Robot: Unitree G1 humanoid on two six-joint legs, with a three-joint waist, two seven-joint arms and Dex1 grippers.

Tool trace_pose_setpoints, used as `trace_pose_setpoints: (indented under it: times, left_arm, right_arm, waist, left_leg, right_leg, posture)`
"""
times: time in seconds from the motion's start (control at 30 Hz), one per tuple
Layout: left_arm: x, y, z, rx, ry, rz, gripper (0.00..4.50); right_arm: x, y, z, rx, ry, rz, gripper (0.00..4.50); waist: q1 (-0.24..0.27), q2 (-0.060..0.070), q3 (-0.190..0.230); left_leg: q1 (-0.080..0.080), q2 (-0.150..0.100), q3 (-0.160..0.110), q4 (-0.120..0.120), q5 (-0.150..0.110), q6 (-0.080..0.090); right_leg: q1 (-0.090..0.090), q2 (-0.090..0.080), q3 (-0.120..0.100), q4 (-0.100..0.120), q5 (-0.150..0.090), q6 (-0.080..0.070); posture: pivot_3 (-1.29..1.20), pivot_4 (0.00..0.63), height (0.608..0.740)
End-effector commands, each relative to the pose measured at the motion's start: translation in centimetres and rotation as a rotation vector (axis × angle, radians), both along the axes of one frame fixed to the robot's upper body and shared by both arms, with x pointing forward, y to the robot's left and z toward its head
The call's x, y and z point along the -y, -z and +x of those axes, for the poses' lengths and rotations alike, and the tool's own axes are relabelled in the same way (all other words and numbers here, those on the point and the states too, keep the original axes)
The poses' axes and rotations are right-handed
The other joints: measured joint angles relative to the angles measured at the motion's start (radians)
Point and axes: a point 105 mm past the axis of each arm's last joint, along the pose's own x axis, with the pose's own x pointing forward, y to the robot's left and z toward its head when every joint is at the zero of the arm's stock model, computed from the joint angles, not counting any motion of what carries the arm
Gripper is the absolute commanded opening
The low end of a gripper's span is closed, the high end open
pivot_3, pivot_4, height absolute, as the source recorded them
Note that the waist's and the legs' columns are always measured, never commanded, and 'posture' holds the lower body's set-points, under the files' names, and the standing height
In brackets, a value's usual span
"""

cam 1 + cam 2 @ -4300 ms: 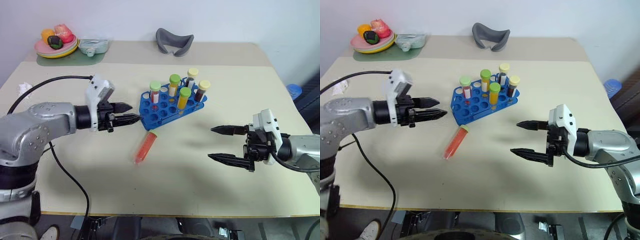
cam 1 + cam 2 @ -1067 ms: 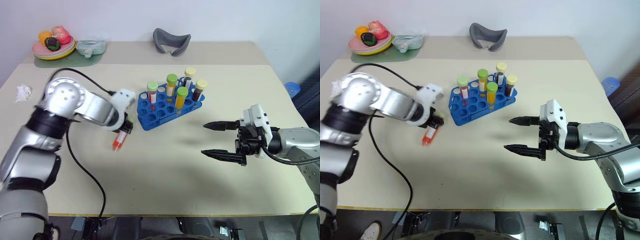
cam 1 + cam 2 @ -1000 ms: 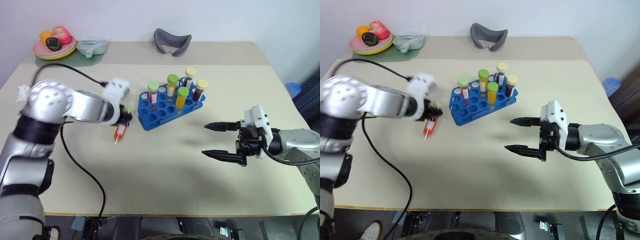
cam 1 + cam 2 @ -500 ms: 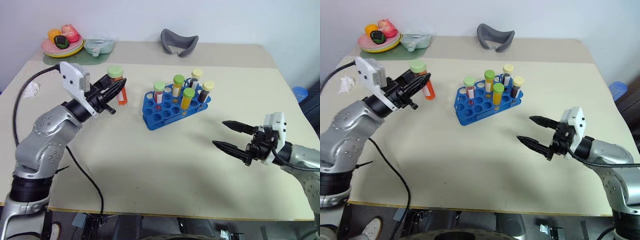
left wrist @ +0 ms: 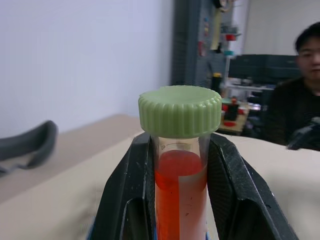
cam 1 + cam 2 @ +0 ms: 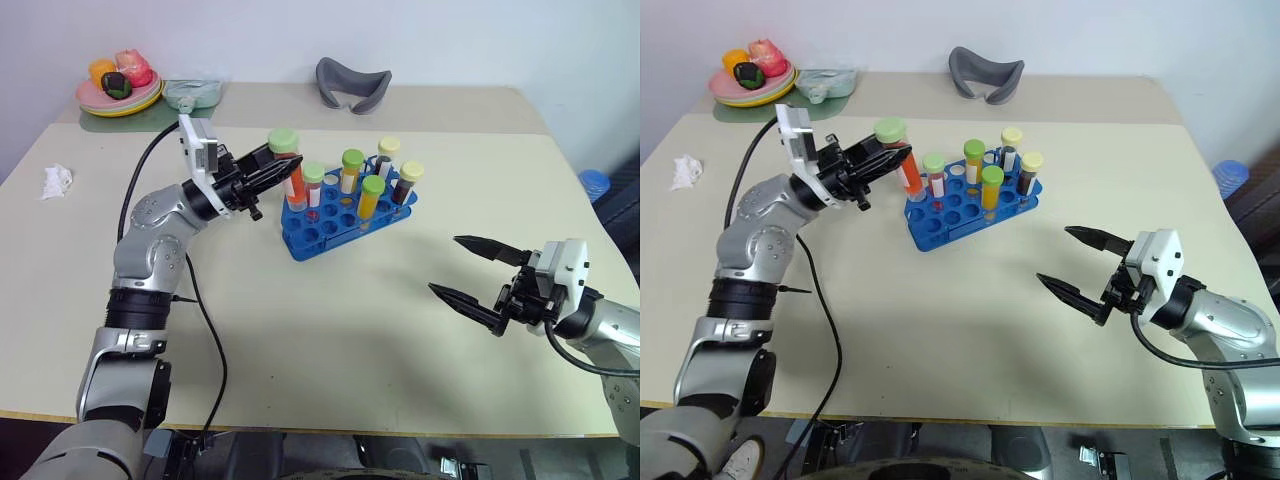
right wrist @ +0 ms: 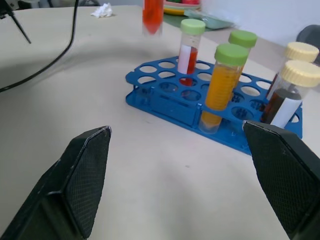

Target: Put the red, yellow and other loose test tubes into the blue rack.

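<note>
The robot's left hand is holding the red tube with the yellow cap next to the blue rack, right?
Almost. The cap is green, not yellow. The left wrist view shows the left hand shut on the red tube, and its ribbed cap is plainly green. The head view shows it held upright beside the blue rack.

Beige table (image 6: 330,330) with blue rack (image 6: 345,215), plate (image 6: 118,98), crumpled tissue (image 6: 56,181)
</note>
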Motion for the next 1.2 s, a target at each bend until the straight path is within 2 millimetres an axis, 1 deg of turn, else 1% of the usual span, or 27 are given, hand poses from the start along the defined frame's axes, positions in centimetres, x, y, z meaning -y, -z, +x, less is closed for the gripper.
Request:
trace_pose_setpoints:
  times: [0.03,0.13,0.2,0.27,0.37,0.5,0.63,0.7,0.8,0.9,1.07,1.2]
  left_arm:
    - [0.4,-1.3,0.1,0.030,0.063,-0.028,0.83]
    - [1.0,-1.0,0.4,-0.008,0.104,-0.026,0.83]
    - [1.4,-0.7,0.3,0.003,0.128,0.017,0.83]
    - [1.7,-0.8,0.5,0.006,0.139,0.028,0.83]
    - [3.0,-0.7,0.9,0.009,0.160,0.065,0.83]
    - [4.7,0.3,1.1,0.013,0.199,0.144,0.83]
    - [6.1,1.1,0.5,-0.007,0.279,0.189,0.83]
    - [6.5,1.6,0.3,-0.010,0.293,0.215,0.83]
    - [6.9,2.4,0.4,0.006,0.275,0.265,0.83]
    - [7.0,2.7,0.9,0.021,0.232,0.295,0.83]
    - [6.4,2.8,2.0,0.024,0.148,0.309,0.83]
    - [6.2,2.0,2.7,0.023,0.103,0.265,0.83]
  right_arm:
    - [-1.3,-1.2,0.1,0.050,0.048,-0.009,4.31]
    - [-2.0,-1.2,0.2,0.038,0.072,0.010,4.31]
    - [-2.4,-1.1,0.2,0.026,0.078,0.012,4.31]
    - [-2.5,-1.0,0.2,0.016,0.082,0.016,4.31]
    - [-2.7,-1.1,0.4,0.015,0.089,0.021,4.31]
    - [-2.9,-1.2,0.5,0.015,0.090,0.023,4.31]
    - [-3.1,-1.3,0.4,0.014,0.083,0.024,4.31]
    - [-3.1,-1.3,0.3,0.012,0.080,0.022,4.31]
    - [-3.0,-1.2,0.2,0.008,0.078,0.021,4.31]
    - [-2.8,-1.0,0.1,0.004,0.079,0.021,4.31]
    - [-2.6,-0.7,0.1,-0.003,0.082,0.024,4.31]
    - [-2.6,-0.6,0.1,-0.004,0.080,0.025,4.31]
  waist:
    - [0.000,0.000,0.000]
    - [0.000,0.000,0.000]
    - [0.000,0.000,0.000]
    - [0.000,0.000,0.000]
    - [0.002,0.000,0.000]
    - [0.002,0.000,0.000]
    - [-0.001,0.000,0.000]
    - [-0.001,0.000,0.000]
    - [0.000,0.000,0.000]
    - [0.002,0.000,0.000]
    - [0.001,0.000,0.000]
    - [0.001,0.000,0.000]
  left_leg:
    - [0.000,0.000,0.000,0.000,0.000,0.000]
    - [0.000,0.000,0.000,0.000,0.000,0.000]
    - [0.000,0.000,-0.001,0.000,0.000,0.000]
    - [0.000,0.000,-0.001,0.000,0.000,0.000]
    - [0.000,0.000,-0.001,0.000,0.000,0.000]
    - [0.000,0.000,-0.001,0.000,0.000,0.000]
    - [0.000,0.000,-0.001,0.000,0.000,0.000]
    - [0.000,0.000,-0.001,0.000,0.000,0.000]
    - [0.000,0.000,-0.001,0.000,0.000,0.000]
    - [0.000,0.000,-0.001,0.000,0.000,0.000]
    - [0.000,0.000,-0.001,0.000,0.000,0.000]
    - [0.000,0.000,-0.001,0.000,0.000,0.000]
  right_leg:
    - [0.000,0.000,0.000,0.000,0.000,0.000]
    - [0.000,0.000,0.000,0.000,0.000,0.000]
    - [0.000,0.000,0.000,0.000,0.000,0.000]
    - [0.000,0.000,0.000,0.000,0.000,0.000]
    - [0.000,0.000,0.000,0.000,0.000,0.000]
    - [0.000,0.000,0.000,0.000,0.000,0.000]
    - [0.000,0.000,0.000,0.000,0.000,0.000]
    - [0.000,0.000,0.000,0.001,0.000,0.000]
    - [0.000,0.000,0.000,0.000,0.000,0.000]
    - [0.000,0.000,0.000,0.000,0.000,0.000]
    - [0.000,0.000,0.000,0.000,0.000,0.000]
    - [0.000,0.000,0.000,0.001,0.000,0.000]
  posture:
    - [0.00,0.150,0.740]
    - [0.00,0.150,0.740]
    - [0.00,0.150,0.740]
    - [0.00,0.150,0.740]
    - [0.00,0.150,0.740]
    - [0.00,0.150,0.740]
    - [0.00,0.150,0.740]
    - [0.00,0.150,0.740]
    - [0.00,0.150,0.740]
    - [0.00,0.150,0.740]
    - [0.00,0.150,0.740]
    - [0.00,0.150,0.740]
